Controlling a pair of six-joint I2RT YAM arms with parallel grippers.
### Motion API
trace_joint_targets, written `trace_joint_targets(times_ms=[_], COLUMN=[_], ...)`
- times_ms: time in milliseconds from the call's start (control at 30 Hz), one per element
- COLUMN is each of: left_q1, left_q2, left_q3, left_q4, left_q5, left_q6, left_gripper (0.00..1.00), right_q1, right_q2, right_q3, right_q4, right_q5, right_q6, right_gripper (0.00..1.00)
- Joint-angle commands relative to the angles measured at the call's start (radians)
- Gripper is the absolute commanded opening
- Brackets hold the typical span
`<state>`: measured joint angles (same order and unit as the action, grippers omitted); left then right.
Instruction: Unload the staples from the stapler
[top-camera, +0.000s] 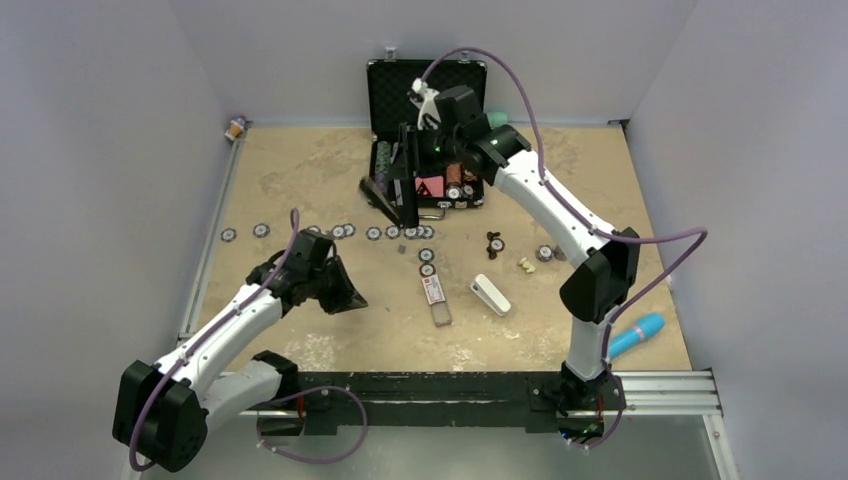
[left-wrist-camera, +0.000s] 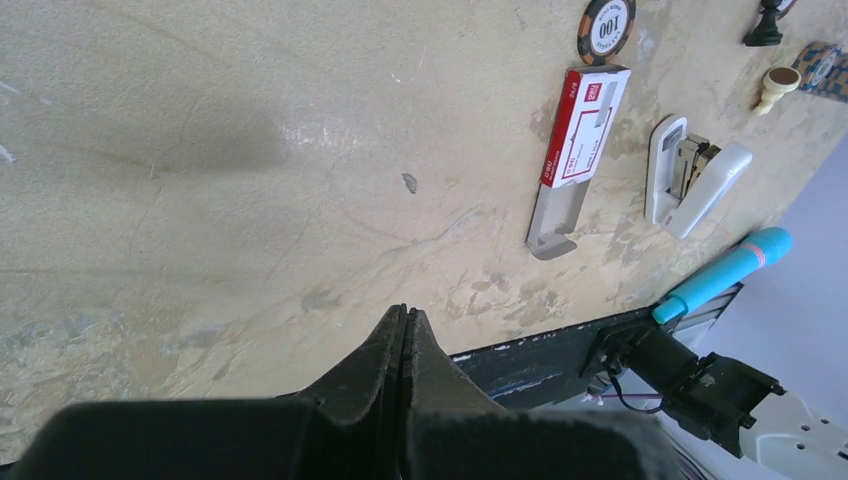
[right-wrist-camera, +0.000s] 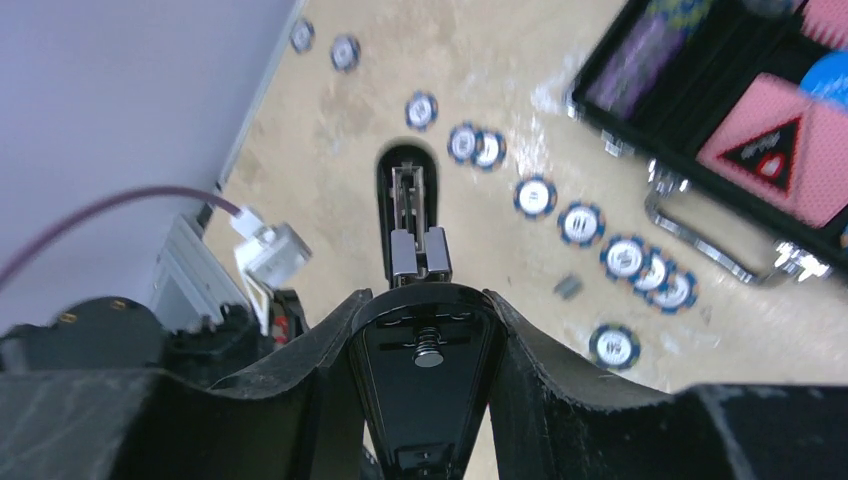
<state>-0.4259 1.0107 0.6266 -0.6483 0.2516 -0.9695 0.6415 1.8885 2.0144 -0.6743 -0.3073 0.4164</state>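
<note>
My right gripper (top-camera: 415, 150) is shut on the black stapler (top-camera: 410, 195) and holds it above the table in front of the case. The stapler hangs open in a V. In the right wrist view the gripper (right-wrist-camera: 425, 300) clamps the stapler's black body (right-wrist-camera: 425, 400), and the silvery track (right-wrist-camera: 410, 215) points down toward the table. A tiny grey strip of staples (top-camera: 400, 248) lies on the table below; it also shows in the right wrist view (right-wrist-camera: 567, 287). My left gripper (top-camera: 345, 297) is shut and empty, low over bare table (left-wrist-camera: 405, 312).
An open black chip case (top-camera: 430, 100) stands at the back. A row of poker chips (top-camera: 345, 231) crosses the table. A red-white cardboard box, a white stapler, chess pieces (top-camera: 495, 241) and a blue pen (top-camera: 637, 335) lie near the right arm.
</note>
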Motion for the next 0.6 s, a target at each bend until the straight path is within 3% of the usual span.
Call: trace_joint_targets(times_ms=[0,400,567], left_q1=[0.001,0.001,0.001], left_q2=[-0.009,-0.050,-0.046], left_q3=[0.039,0.230,0.358], left_q4=[-0.032,-0.154,-0.182], left_q5=[-0.025,-0.114,-0.138], left_q6=[-0.012,0.101,0.180], left_gripper=[0.00,0.01,0.21], right_q1=[0.026,0.027,0.027], right_q2=[-0.037,-0.085,-0.123], right_q3=[-0.096,-0.173,-0.253], right_q4=[0.028,0.048,0.092], right_q5=[-0.079,-0.101,-0.156], right_q6=[0.043,0.039,0.028], right_gripper=[0.00,0.00,0.00])
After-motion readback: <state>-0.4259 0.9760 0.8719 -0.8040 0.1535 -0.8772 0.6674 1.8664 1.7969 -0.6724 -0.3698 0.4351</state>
